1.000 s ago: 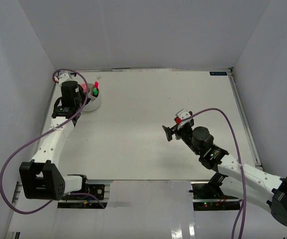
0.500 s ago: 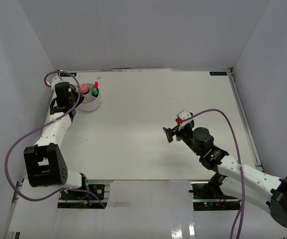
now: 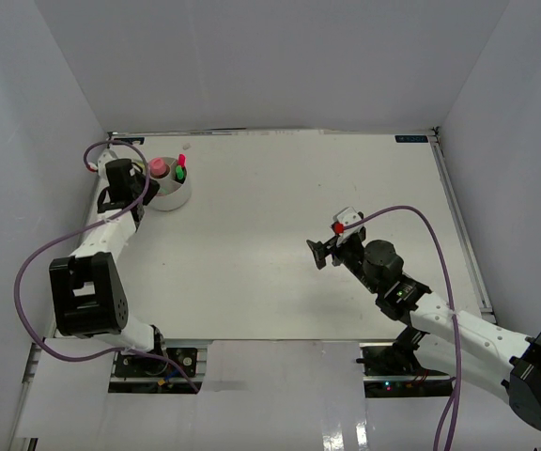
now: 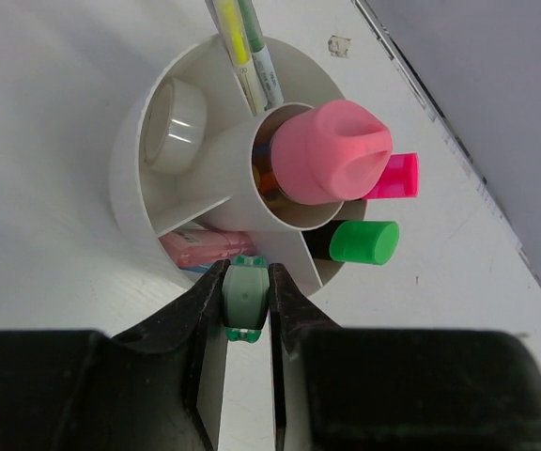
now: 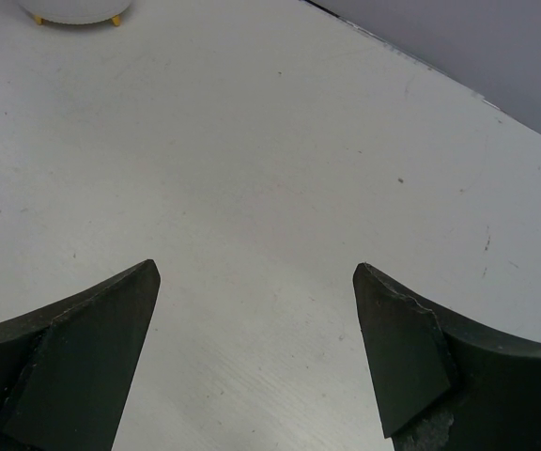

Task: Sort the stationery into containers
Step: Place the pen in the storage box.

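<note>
The white organiser cup (image 3: 171, 194) stands in the far left corner of the table (image 3: 280, 216). The left gripper (image 4: 245, 274) is just beside it and is closed on a pale green marker (image 4: 245, 299), which sits upright between the two fingers. The marker is at the inside of the cup's wall, at the compartment where a pale pink item (image 4: 205, 246) lies. I cannot tell whether the marker touches the rim.

In the round middle well of the cup stands a pink tube (image 4: 332, 150) with a wide cap. Beside it, in the outer ring, are a pink marker (image 4: 394, 177) and a green-capped marker (image 4: 364, 241). Whether they share one compartment is hidden by the tube. A clear tape roll (image 4: 177, 117) has a compartment of its own. Next to it, two thin pens (image 4: 245, 47) lean out over the rim. They carry some small print, but it is blurred.

The right gripper (image 5: 255, 271) is well apart from the cup, over bare table on the right side. Its fingers are spread wide and hold nothing.

A blue label (image 3: 409, 139) is fixed at the far right edge of the table. Its writing is too small to read.
</note>
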